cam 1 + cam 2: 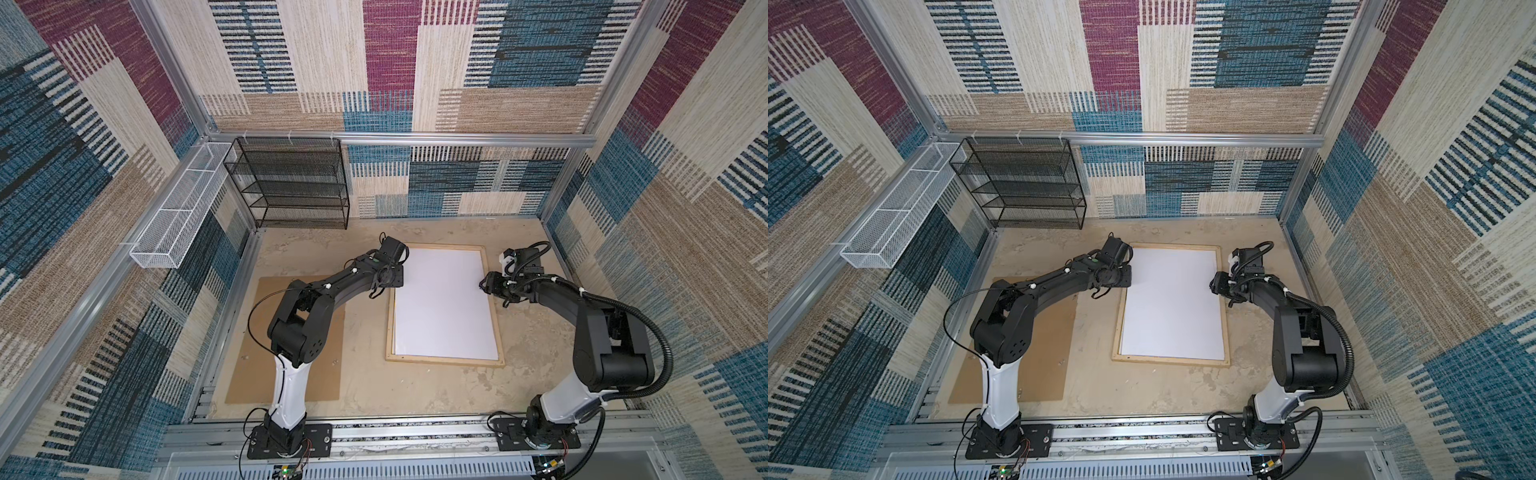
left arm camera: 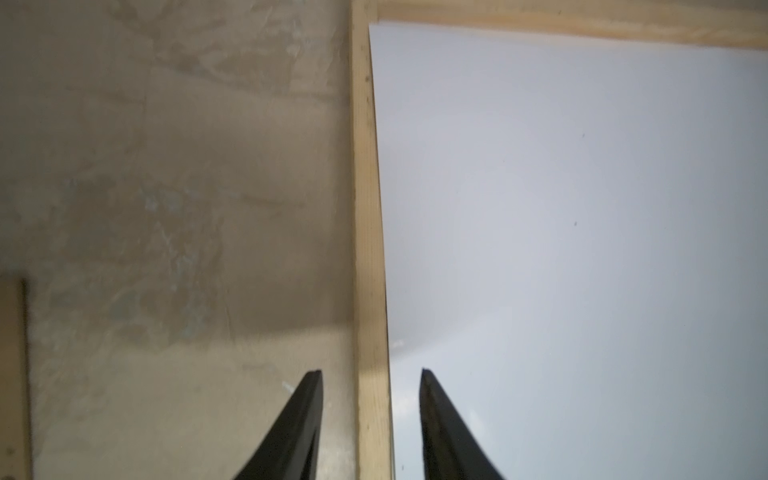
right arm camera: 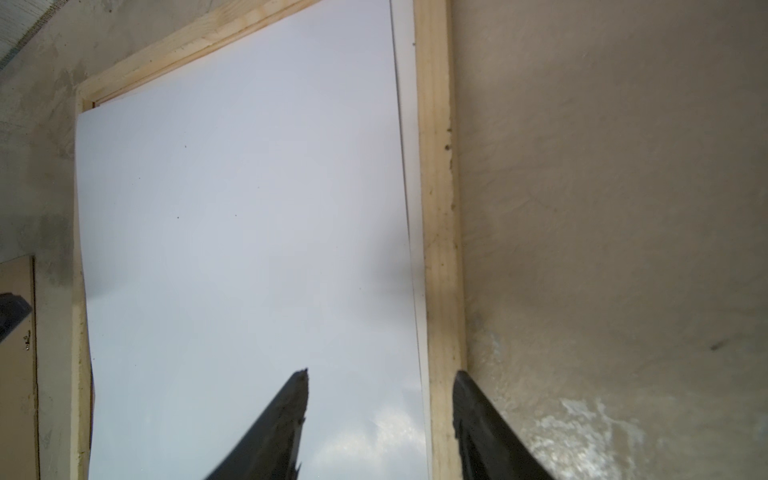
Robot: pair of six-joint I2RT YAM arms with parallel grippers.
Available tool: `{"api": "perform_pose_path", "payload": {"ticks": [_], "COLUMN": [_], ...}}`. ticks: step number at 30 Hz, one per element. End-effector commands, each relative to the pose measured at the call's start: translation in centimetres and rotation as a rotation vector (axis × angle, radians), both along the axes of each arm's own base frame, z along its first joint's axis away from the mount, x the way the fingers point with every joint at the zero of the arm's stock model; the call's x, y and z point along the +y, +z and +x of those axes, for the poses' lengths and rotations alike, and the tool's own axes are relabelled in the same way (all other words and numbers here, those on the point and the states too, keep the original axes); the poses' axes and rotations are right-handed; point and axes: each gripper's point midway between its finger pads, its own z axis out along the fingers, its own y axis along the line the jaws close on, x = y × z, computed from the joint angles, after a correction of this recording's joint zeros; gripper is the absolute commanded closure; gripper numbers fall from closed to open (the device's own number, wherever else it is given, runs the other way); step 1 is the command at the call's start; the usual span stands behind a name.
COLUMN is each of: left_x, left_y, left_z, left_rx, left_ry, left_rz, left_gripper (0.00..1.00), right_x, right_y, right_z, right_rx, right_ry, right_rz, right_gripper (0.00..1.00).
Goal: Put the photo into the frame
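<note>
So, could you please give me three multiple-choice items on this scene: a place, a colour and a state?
1. Where is the brown backing board? A) leaning on the back wall B) flat on the table, left of the frame C) held in the air
2. What colour is the photo's upward face? A) white B) reddish-brown C) black
3. How do the left end effector's jaws stand? A) shut on the photo B) shut, empty C) apart, astride a frame strip
Key: 1 B, it lies beside the frame; 2 A, only plain white shows; 3 C, gaps show either side of the strip.
</note>
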Motion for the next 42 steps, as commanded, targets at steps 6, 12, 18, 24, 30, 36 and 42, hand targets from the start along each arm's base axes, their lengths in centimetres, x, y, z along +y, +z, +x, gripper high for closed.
{"api": "perform_pose_path", "payload": {"ticks": [6, 12, 18, 24, 30, 36, 42], "left_x": [-2.7, -3.1, -3.3, -2.9, -3.8, -4.7, -5.1], "left_y": [0.0, -0.8, -1.8, -2.5, -2.4, -3.0, -3.8], "left_z": [5.9, 9.2, 10.5, 10.9, 11.0, 11.1, 11.0], "left_rx": [-0.061, -0.061, -0.048, -0.042, -0.051, -0.031, -0.005], "left_ry": [-0.064, -0.023, -0.005, 0.027, -0.012, -0.041, -0.059], "left_rz": [-0.120, -0.135, -0.114, -0.093, -0.125, -0.153, -0.156], "left_gripper": [0.56, 0.55, 0.55, 0.55, 0.54, 0.54, 0.54], "right_x": [0.6, 0.7, 0.5, 0.5, 0.6, 0.7, 0.7], "right_y": [1.2, 1.5, 2.0, 2.2, 2.3, 2.3, 2.3], "right_z": [0.0, -0.4, -0.6, -0.8, -0.9, -0.9, -1.0], "right_rx": [-0.047, -0.051, -0.059, -0.061, -0.063, -0.063, -0.061], "right_ry": [0.003, 0.005, 0.002, 0.003, 0.006, 0.007, 0.009], "right_rz": [0.011, 0.004, -0.005, -0.005, -0.005, -0.006, -0.008], "right_gripper": [0.43, 0.42, 0.42, 0.42, 0.42, 0.42, 0.42]}}
